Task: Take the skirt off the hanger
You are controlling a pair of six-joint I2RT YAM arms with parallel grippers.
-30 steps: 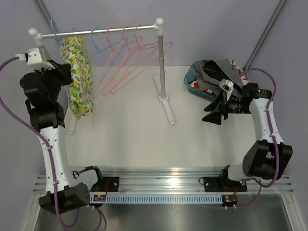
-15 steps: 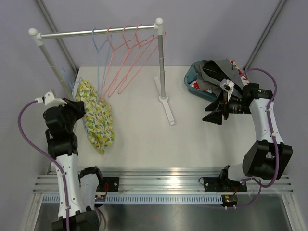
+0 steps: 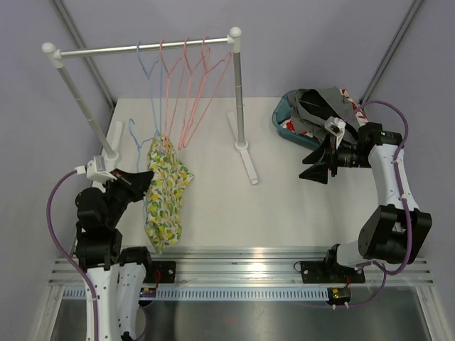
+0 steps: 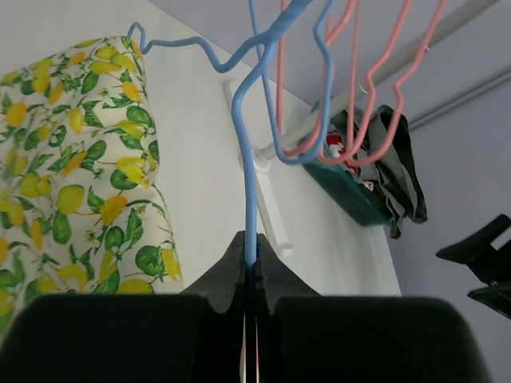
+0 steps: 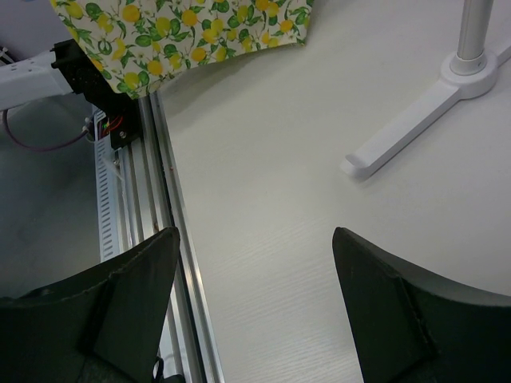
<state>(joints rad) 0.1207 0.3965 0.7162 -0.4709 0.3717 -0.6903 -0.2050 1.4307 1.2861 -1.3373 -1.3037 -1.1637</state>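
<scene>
The skirt [image 3: 166, 197], white with yellow lemons and green leaves, still hangs on a blue wire hanger [image 3: 139, 138] over the near left of the table. My left gripper [image 3: 144, 182] is shut on the hanger's wire. In the left wrist view the wire [image 4: 250, 152] rises straight out of the left gripper [image 4: 251, 254], with the skirt [image 4: 68, 167] to its left. My right gripper [image 3: 313, 168] hangs open above the right side of the table, holding nothing. In the right wrist view the right gripper [image 5: 255, 236] faces bare table, with the skirt [image 5: 184, 28] at the top edge.
A white clothes rack [image 3: 237, 85] stands at the back, its rod [image 3: 106, 50] carrying one blue hanger [image 3: 147, 74] and several pink hangers [image 3: 190, 85]. Its foot [image 3: 248, 162] reaches toward mid-table. A teal basket [image 3: 290, 126] of clothes sits at the back right. An aluminium rail [image 3: 242, 264] runs along the near edge.
My left arm has come down off the rod and toward the near side and a little to the right, carrying the blue hanger and skirt with it. The right arm has not moved.
</scene>
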